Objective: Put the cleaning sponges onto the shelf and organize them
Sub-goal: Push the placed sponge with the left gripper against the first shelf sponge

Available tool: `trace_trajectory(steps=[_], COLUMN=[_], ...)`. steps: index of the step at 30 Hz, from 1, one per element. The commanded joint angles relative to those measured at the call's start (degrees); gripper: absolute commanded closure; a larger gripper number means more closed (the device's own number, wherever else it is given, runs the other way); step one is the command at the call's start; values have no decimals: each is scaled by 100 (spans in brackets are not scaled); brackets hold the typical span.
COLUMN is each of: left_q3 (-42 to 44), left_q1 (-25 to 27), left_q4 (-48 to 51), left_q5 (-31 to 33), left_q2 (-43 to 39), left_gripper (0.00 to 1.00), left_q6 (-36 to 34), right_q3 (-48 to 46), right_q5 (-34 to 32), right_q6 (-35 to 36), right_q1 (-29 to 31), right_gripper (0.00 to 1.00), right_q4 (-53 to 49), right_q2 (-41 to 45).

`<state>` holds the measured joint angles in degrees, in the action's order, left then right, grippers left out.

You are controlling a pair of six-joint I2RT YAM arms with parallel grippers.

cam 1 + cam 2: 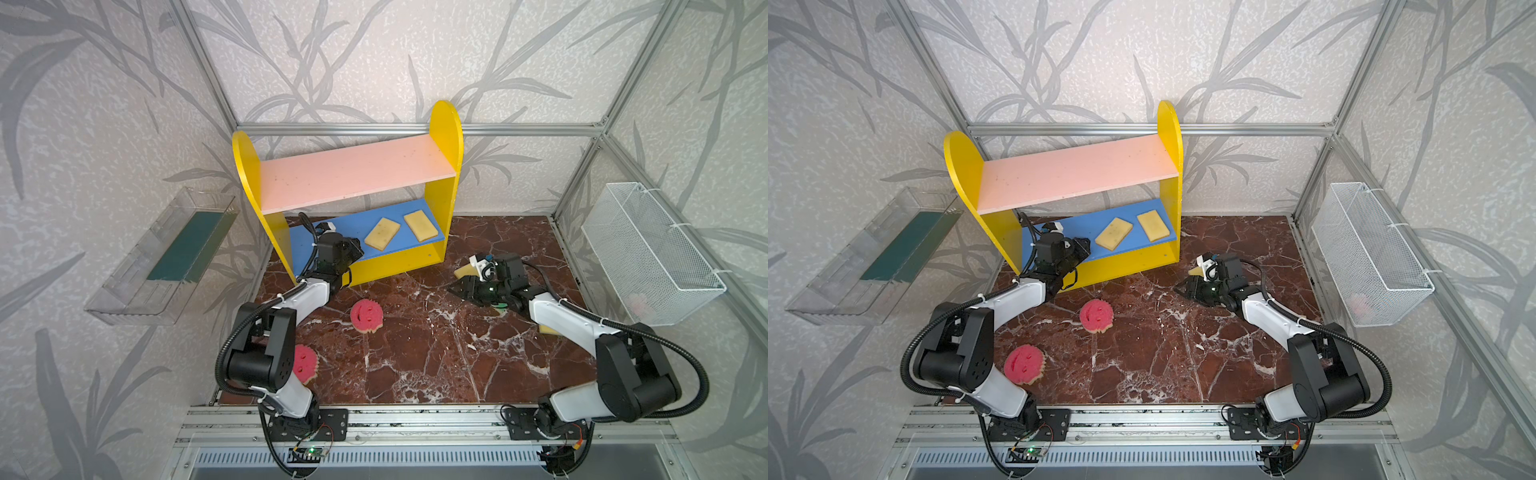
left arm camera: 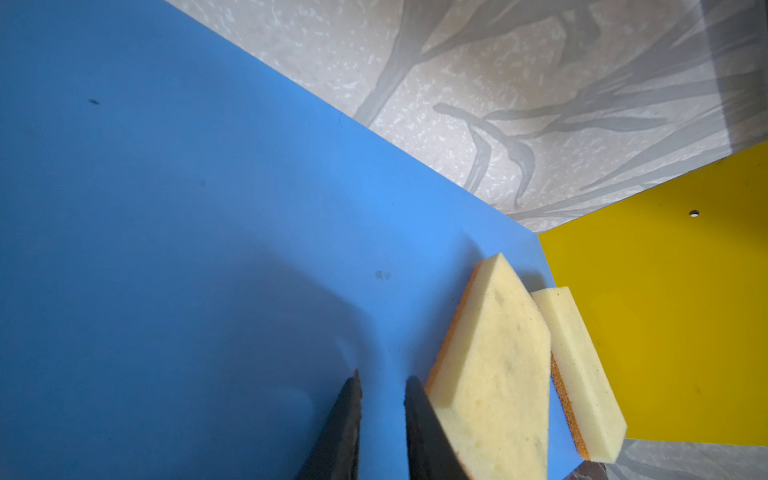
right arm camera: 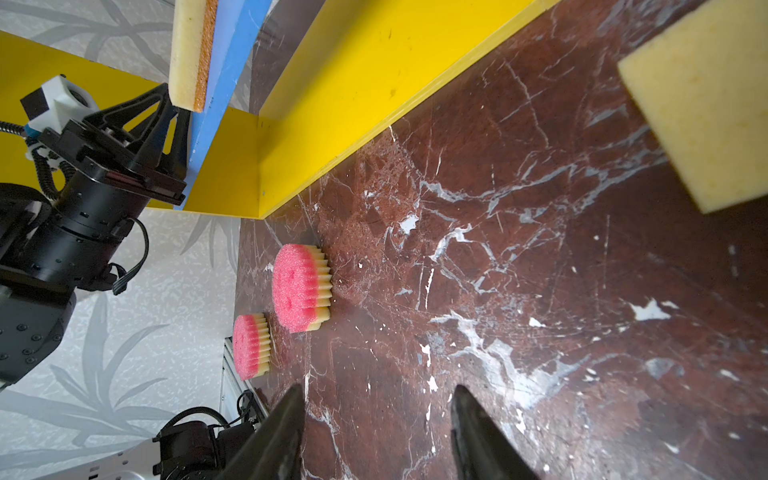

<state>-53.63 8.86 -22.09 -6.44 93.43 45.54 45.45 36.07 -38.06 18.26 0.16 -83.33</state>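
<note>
The left tool (image 2: pixel 380 388), narrowly parted and empty just beside a yellow sponge (image 2: pixel 496 370) on the shelf's blue board (image 1: pixel 345 226), seems between placements, while the right tool (image 3: pixel 376 399) (half-open, empty) should next reach the block sponge (image 3: pixel 702 120) ahead.

2 yellow sponges (image 1: pixel 1113 233) on shelf's (image 1: pixel 963 166) blue board.

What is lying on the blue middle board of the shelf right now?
Two pale yellow rectangular sponges, one beside the other, toward the board's right end. The left end effector reaches over its left part, holding nothing. The pink top board does not hide the back strip.
</note>
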Motion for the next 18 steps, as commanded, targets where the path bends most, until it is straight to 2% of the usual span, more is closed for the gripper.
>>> trace_trajectory(steps=[1, 18], left_q3=[-281, -694], left_q1=[-68, -97], left_q4=[17, -5], left_q5=[-240, -1000], left_q2=[149, 676], left_gripper=[78, 80], left_q6=[85, 131], right_q3=[-19, 33], right_q5=[58, 84], right_q6=[-19, -26], right_q1=[15, 20], right_gripper=[44, 44], right_q4=[71, 76], right_q2=[-43, -122])
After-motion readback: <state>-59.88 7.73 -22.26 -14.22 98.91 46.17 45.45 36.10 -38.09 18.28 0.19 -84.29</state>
